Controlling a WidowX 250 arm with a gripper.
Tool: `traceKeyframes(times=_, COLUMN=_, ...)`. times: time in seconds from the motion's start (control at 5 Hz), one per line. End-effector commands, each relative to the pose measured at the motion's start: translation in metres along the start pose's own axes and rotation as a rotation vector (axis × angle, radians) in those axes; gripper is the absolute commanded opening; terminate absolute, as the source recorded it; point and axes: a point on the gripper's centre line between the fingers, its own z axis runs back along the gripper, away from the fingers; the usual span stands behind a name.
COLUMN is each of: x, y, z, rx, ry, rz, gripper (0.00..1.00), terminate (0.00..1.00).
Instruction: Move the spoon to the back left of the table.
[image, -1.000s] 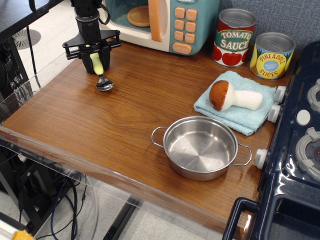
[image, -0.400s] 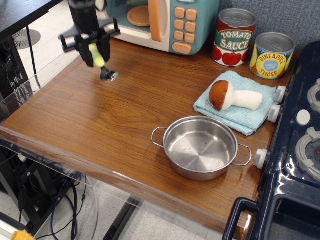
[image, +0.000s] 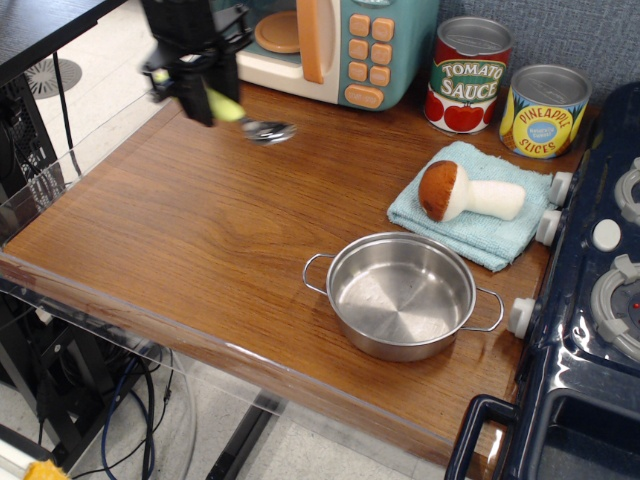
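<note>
**Spoon carried at the far corner, not yet set down**

In the upper left of the frame, the black two-fingered gripper (image: 205, 92) hangs over the reddish-brown wood-grain table (image: 200, 250), pinching the small spoon with the chunky pale yellow-green handle and shiny metal bowl (image: 245, 115). The jaws are pressed onto the handle end, so the silver bowl sticks out to the right, well clear of the wood. Holding it by the thick plastic handle makes sense: that is the part with enough bulk to grip, and it leaves the bowl free to land first.

Just behind the gripper stands the teal toy microwave with orange buttons (image: 340, 45), which marks how far back the spoon can go. Farther right, well apart, are the red tomato sauce can (image: 470, 75), the yellow pineapple can (image: 545, 110), a pale blue cloth (image: 470, 215) bearing a plush brown-capped mushroom (image: 465, 192), and, lower centre, a steel pot with two loop handles (image: 402, 295).

A second ago the spoon lay nearly flat, pointing toward the camera, with its bowl touching the table, lower in the frame. Since then it has been lifted, turned, and carried up and right toward the microwave. My guess is that only lowering and release remain.
</note>
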Motion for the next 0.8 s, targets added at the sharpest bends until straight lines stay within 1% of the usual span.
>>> traceKeyframes(times=0.0, x=-0.032, y=-0.03, z=0.001, rx=-0.022, ry=-0.056, rz=0.268, gripper=0.0, terminate=0.0)
traceKeyframes(times=0.2, x=-0.037, y=-0.045, z=-0.012, rx=-0.032, ry=-0.052, rz=0.307, gripper=0.0, terminate=0.0)
traceKeyframes(times=0.4, x=-0.038, y=-0.058, z=-0.021, rx=-0.034, ry=-0.055, rz=0.276, gripper=0.0, terminate=0.0)
traceKeyframes(times=0.6, x=-0.036, y=-0.075, z=-0.035, rx=-0.049, ry=-0.034, rz=0.257, gripper=0.0, terminate=0.0)
